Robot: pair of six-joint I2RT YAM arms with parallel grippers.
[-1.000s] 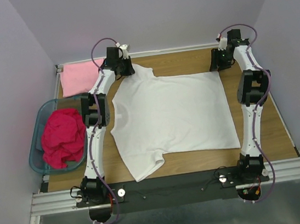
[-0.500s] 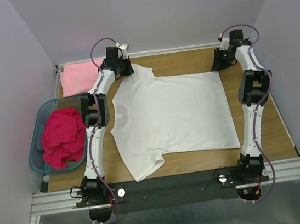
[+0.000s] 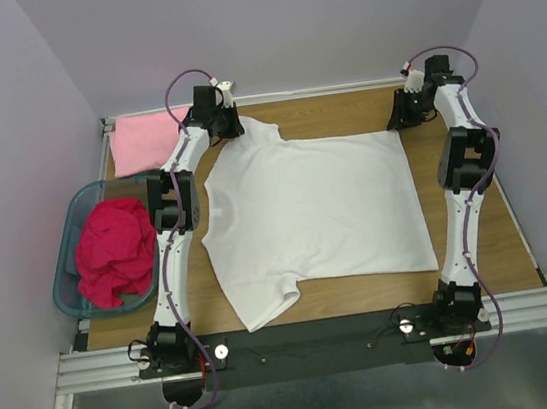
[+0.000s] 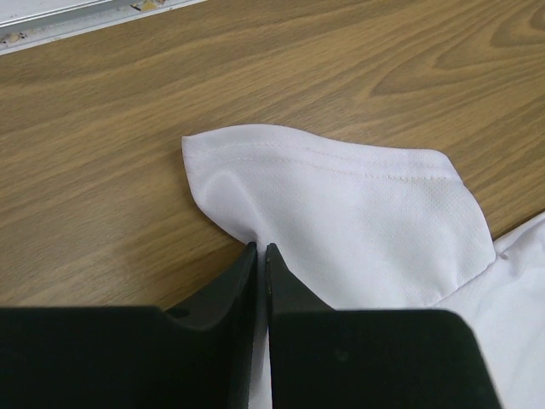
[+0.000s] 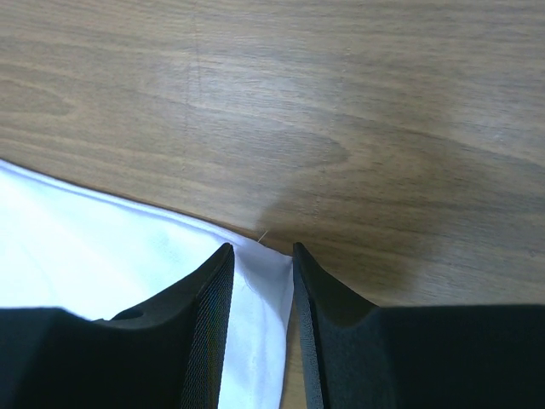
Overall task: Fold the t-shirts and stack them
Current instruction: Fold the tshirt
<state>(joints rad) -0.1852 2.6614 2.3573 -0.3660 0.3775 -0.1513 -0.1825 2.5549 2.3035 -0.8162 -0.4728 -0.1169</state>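
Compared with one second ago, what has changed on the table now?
The right arm swung slightly to the right; its gripper sits at the far right corner of the white t-shirt. No grasp or release shows from above. The left arm, all of the white t-shirt, the pink t-shirt and the red t-shirt in the basket stayed put.

We can't make out either jaw gap from above. White t-shirt [image 4: 366,230] runs off both wrist frames; left arm [image 3: 174,199] covers an edge of the pink t-shirt [image 3: 139,143].

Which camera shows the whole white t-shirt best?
The top external view: the white t-shirt lies whole, spread flat. The left wrist view shows only one sleeve; the right wrist view only a corner.
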